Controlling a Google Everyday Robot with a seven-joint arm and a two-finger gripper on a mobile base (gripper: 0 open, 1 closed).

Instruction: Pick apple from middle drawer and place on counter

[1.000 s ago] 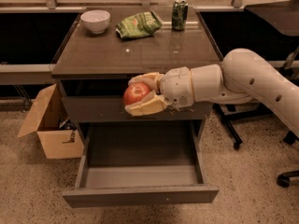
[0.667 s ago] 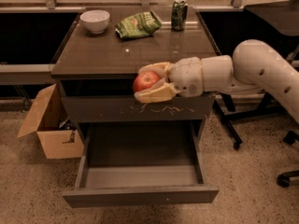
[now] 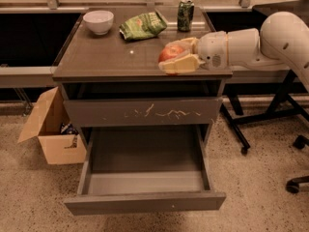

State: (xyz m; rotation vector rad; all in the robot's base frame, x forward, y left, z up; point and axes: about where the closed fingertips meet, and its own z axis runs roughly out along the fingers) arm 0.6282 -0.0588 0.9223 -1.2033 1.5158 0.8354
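Observation:
The red apple point(image 3: 170, 53) with a yellowish blush is held in my gripper point(image 3: 176, 55), whose cream fingers point(image 3: 179, 65) close around it from the right. The gripper holds the apple over the front right part of the glossy grey-brown counter point(image 3: 106, 57), a little way above its surface. The middle drawer point(image 3: 145, 178) stands pulled out below, and its inside shows nothing. Its plain front point(image 3: 145, 203) bears a tiny light dot.
A white bowl point(image 3: 98, 21), a green chip bag point(image 3: 143, 25) and a green can point(image 3: 185, 14) stand at the back of the counter. The scratched drawer front point(image 3: 143, 111) above is shut. A cardboard box point(image 3: 50, 129) sits left; chair legs point(image 3: 294, 144) stand right.
My gripper has lifted the apple from in front of the scratched drawer up and to the right, to over the counter's front right part.

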